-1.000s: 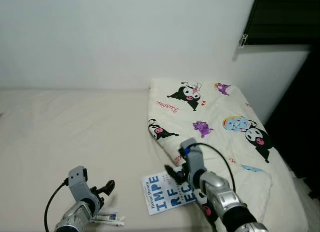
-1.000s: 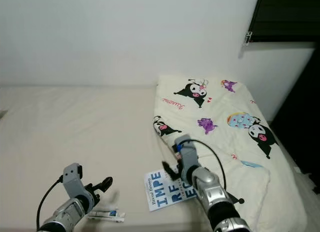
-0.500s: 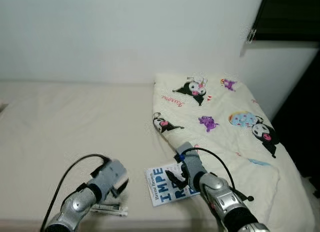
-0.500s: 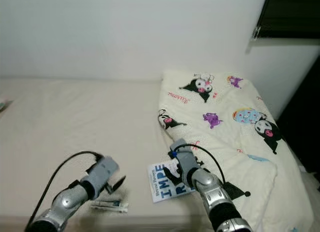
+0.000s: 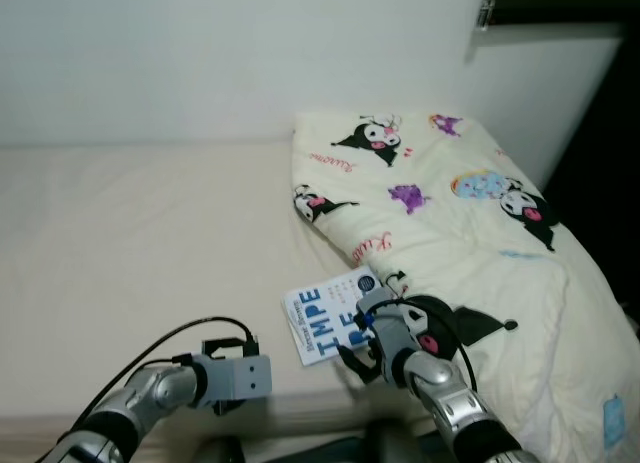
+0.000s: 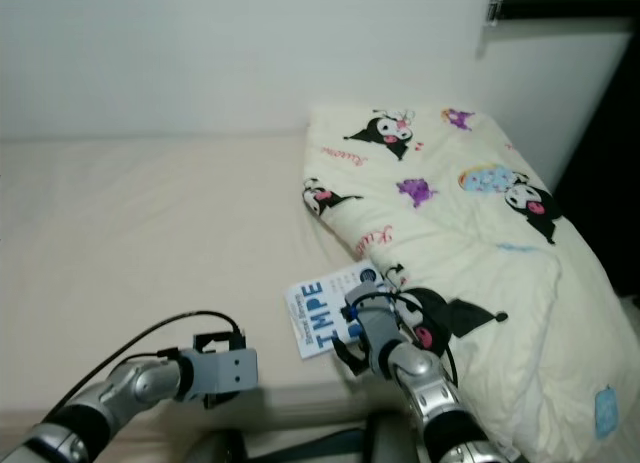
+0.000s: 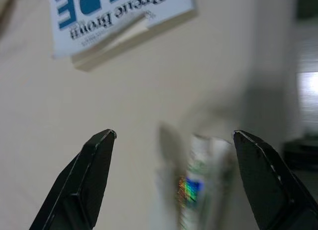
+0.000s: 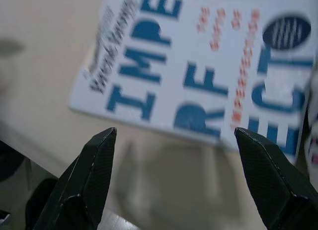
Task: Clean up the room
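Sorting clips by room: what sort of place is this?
Most likely a bedroom: a bed with a beige sheet, a cartoon-print comforter folded on it, and a book at the mattress edge.

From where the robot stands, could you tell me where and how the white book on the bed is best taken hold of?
Probably by the near, free edge of the book, coming from the robot's side. It lies flat on the bed with its far corner against the quilt, so the near edge is the accessible one. The right gripper, fingers open, hovers just before that edge.
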Controlling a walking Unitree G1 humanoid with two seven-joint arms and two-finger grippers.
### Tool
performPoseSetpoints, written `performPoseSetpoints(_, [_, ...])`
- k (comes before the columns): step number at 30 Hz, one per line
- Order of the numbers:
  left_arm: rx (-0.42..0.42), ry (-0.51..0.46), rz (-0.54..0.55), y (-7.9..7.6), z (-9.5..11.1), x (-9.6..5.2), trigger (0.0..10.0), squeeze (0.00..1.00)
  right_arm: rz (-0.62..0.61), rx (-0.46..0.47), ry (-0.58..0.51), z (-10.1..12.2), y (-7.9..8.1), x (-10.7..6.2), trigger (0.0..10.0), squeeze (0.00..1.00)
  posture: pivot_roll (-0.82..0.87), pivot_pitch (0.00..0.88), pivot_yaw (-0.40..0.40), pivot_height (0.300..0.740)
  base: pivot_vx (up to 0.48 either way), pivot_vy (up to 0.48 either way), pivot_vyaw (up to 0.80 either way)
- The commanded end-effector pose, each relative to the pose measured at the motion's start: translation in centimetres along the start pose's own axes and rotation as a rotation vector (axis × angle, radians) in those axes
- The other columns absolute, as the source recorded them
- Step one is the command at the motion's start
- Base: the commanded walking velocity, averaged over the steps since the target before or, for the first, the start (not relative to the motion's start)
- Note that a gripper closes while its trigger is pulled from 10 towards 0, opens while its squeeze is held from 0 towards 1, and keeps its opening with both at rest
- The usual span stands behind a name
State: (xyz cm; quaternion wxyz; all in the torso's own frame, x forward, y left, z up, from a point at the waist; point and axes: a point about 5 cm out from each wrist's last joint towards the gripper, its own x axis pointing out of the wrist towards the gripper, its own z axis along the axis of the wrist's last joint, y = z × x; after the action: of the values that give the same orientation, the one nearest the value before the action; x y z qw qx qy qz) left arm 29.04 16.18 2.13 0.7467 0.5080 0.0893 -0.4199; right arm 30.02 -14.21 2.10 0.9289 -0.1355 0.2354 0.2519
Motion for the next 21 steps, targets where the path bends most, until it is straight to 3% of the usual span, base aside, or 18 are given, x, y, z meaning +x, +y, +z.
performPoseSetpoints(1, [0.054,0.05,0.018,0.4,-0.3,0.2,10.0,0.0,-0.013,0.006,-0.018,0.2,-0.2,-0.1,10.0,0.0,-0.16,0.0,0.011,0.555,0.0,0.0,0.0])
performPoseSetpoints(5, [0.063,0.111,0.03,1.1,-0.6,0.5,10.0,0.0,-0.017,0.013,-0.027,0.3,-0.1,-0.1,10.0,0.0,-0.16,0.0,0.014,0.54,0.0,0.0,0.0])
performPoseSetpoints(9, [0.001,0.223,-0.06,0.7,-2.1,0.0,10.0,0.0,-0.022,0.028,-0.032,0.2,-0.2,-0.2,10.0,0.0,-0.16,0.0,0.018,0.523,0.0,0.0,0.0])
performPoseSetpoints(11, [0.001,0.223,-0.06,0.7,-2.1,0.0,10.0,0.0,-0.022,0.028,-0.032,0.2,-0.2,-0.2,10.0,0.0,-0.16,0.0,0.018,0.523,0.0,0.0,0.0])
performPoseSetpoints(13, [-0.054,0.28,-0.141,0.7,-3.4,-1.0,10.0,0.0,-0.021,0.032,-0.027,0.0,-0.1,-0.3,10.0,0.0,-0.16,0.0,0.02,0.514,0.0,0.0,0.0])
performPoseSetpoints(14, [-0.088,0.285,-0.169,1.4,-3.9,-1.7,10.0,0.0,-0.02,0.034,-0.027,0.0,-0.1,-0.3,10.0,0.0,-0.16,0.0,0.019,0.51,0.0,0.0,0.0])
performPoseSetpoints(17, [-0.106,0.287,-0.182,1.9,-4.2,-2.1,10.0,0.0,-0.02,0.035,-0.027,0.0,-0.1,-0.3,10.0,0.0,-0.16,0.0,0.019,0.505,0.0,0.0,0.0])
performPoseSetpoints(19, [-0.171,0.217,-0.118,4.6,-3.6,-2.5,10.0,0.0,-0.017,0.037,-0.026,-0.1,0.1,-0.3,10.0,0.0,-0.15,0.0,0.017,0.496,0.0,0.0,0.0])
performPoseSetpoints(20, [-0.229,0.123,-0.049,6.6,-2.5,-2.5,10.0,0.0,-0.013,0.036,-0.026,-0.1,0.2,-0.3,10.0,0.0,-0.15,0.0,0.018,0.491,0.0,0.0,0.0])
performPoseSetpoints(21, [-0.229,0.123,-0.049,6.6,-2.5,-2.5,10.0,0.0,-0.013,0.036,-0.026,-0.1,0.2,-0.3,10.0,0.0,-0.15,0.0,0.018,0.491,0.0,0.0,0.0])
